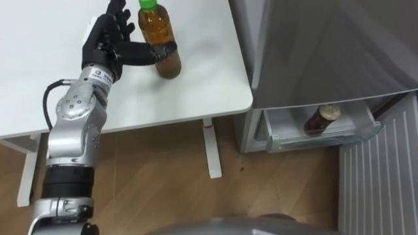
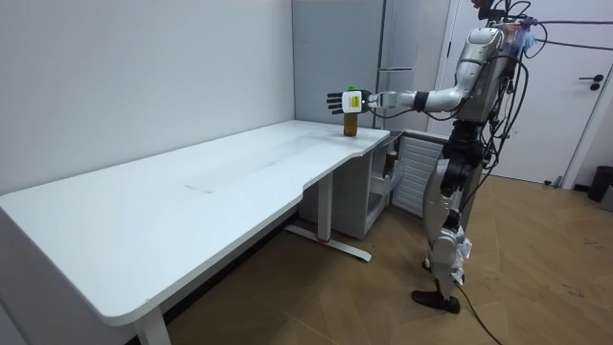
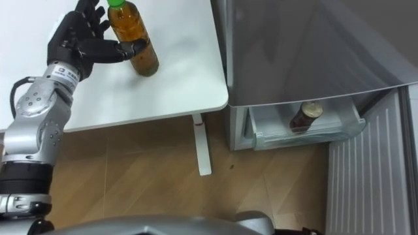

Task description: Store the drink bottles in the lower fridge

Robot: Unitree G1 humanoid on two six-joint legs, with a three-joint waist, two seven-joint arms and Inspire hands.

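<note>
The left hand (image 1: 111, 42) reaches out over the white table (image 1: 196, 91) on an almost straight arm, palm turned right toward the tea bottle (image 1: 160, 39). The bottle stands upright on the table with its green cap on top, so its long axis is vertical. It is just right of the palm, inside the hand's span. The fingers are spread wide and straight on the bottle's far-left side, while the thumb reaches across its near side (touching it, as far as I can tell). They are not closed round it, so I judge that closing the grip comes next. The bottle is near the table's right edge. Further right and lower, the fridge (image 1: 313, 52) has its bottom drawer (image 1: 287, 140) pulled open, with a brown can-like drink already standing in it.
</note>
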